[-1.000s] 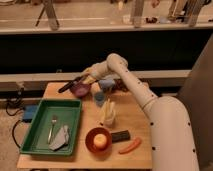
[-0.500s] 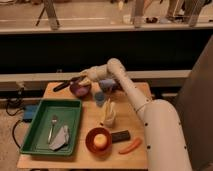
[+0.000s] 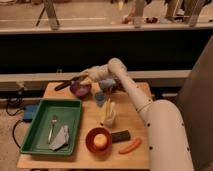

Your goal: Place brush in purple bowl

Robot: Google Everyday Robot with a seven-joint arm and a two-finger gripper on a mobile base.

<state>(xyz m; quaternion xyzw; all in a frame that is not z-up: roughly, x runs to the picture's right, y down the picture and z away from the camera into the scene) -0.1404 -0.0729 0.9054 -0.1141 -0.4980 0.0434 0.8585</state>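
The brush (image 3: 68, 82) is a long dark stick, tilted, with its left end over the table's back left and its right end at my gripper (image 3: 86, 79). The gripper is at the table's back, just above the far rim of the purple bowl (image 3: 80, 90), and is opening at the brush. The brush crosses over the bowl's upper left rim. The purple bowl stands at the back centre of the wooden table (image 3: 135, 117).
A green tray (image 3: 35, 132) at the front left holds a silver fork (image 3: 52, 127) and a grey cloth (image 3: 60, 138). An orange bowl with a yellow ball (image 3: 98, 141), a black block (image 3: 120, 136), an orange carrot-like piece (image 3: 130, 146), a cup (image 3: 108, 113) and blue items (image 3: 101, 96) stand nearby.
The arm has moved slightly left and down with the brush, bringing it lower over the purple bowl's rim.
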